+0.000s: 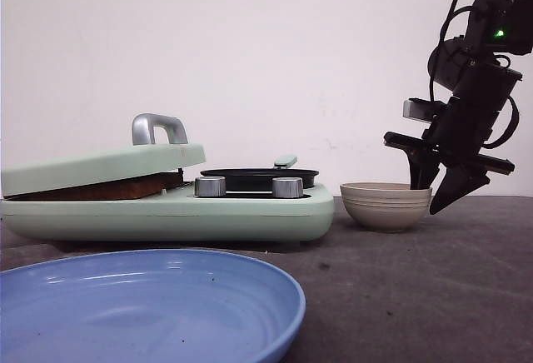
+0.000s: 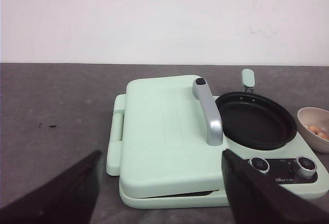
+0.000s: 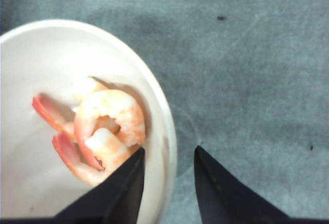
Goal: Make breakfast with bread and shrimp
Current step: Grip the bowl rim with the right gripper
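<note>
The bread [image 1: 108, 189] shows only as a brown crust edge under the slightly raised mint-green lid [image 1: 100, 166] of the breakfast maker [image 1: 250, 213]. Several pink shrimp [image 3: 105, 126] lie in a cream bowl [image 3: 31, 183], which stands to the right of the maker as the bowl [image 1: 386, 205]. My right gripper [image 3: 168, 152] is open and straddles the bowl's rim, one finger inside by the shrimp and one outside; it is also the right gripper [image 1: 437, 186]. My left gripper [image 2: 162, 154] is wide open and points toward the maker, holding nothing.
A black frying pan [image 1: 258, 176] sits on the maker's right half, with two silver knobs [image 1: 287, 186] in front. The lid has a silver handle [image 2: 208, 111]. A blue plate [image 1: 150, 305] lies at the near left. The table is dark grey, with a white wall behind.
</note>
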### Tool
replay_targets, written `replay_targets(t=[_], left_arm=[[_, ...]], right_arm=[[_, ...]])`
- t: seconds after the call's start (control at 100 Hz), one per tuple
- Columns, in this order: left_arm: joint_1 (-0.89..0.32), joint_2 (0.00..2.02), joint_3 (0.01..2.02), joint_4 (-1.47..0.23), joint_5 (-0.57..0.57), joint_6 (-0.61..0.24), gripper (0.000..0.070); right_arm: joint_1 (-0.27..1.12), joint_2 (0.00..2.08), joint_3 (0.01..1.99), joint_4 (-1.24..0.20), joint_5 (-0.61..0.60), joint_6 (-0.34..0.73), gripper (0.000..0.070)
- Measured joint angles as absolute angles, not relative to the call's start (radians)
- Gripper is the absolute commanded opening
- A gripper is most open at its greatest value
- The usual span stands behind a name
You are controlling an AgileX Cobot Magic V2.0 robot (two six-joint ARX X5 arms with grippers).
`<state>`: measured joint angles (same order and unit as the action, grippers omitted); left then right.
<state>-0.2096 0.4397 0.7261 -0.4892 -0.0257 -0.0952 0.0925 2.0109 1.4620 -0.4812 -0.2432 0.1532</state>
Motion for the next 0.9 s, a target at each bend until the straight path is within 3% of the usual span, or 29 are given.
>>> replay_targets(t=[0.9], left_arm=[[-0.21, 0.44, 0.726, -0.49, -0.026, -0.095, 0.0405]], right_arm=[[0.105, 2.034, 1.462, -0.467, -0.243, 0.154, 0.0169]])
